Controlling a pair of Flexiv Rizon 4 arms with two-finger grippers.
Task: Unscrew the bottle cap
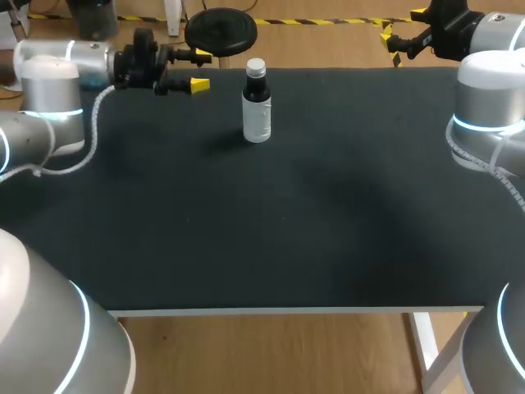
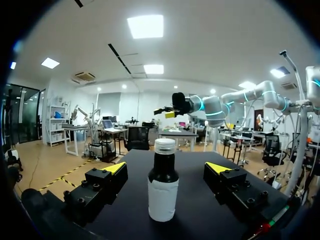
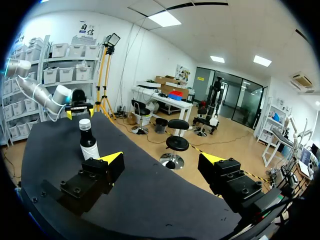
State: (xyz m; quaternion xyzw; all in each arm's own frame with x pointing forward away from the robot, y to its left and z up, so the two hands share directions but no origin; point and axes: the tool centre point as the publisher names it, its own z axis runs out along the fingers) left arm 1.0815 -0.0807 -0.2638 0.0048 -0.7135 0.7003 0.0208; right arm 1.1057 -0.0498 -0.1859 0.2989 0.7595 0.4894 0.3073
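The left gripper (image 1: 199, 70) is holding its fingers spread on nothing, its arm lying level along the table's (image 1: 328, 213) far edge and pointing at the single bottle (image 1: 257, 111) just ahead. That bottle is standing upright near the far edge, left of its middle, wearing its one white cap (image 1: 256, 66). The right gripper (image 3: 161, 160) is also gaping wide and hanging level past the far right corner, well apart from the bottle.

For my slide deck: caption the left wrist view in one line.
Open left end effector faces the upright, capped bottle on the black table.
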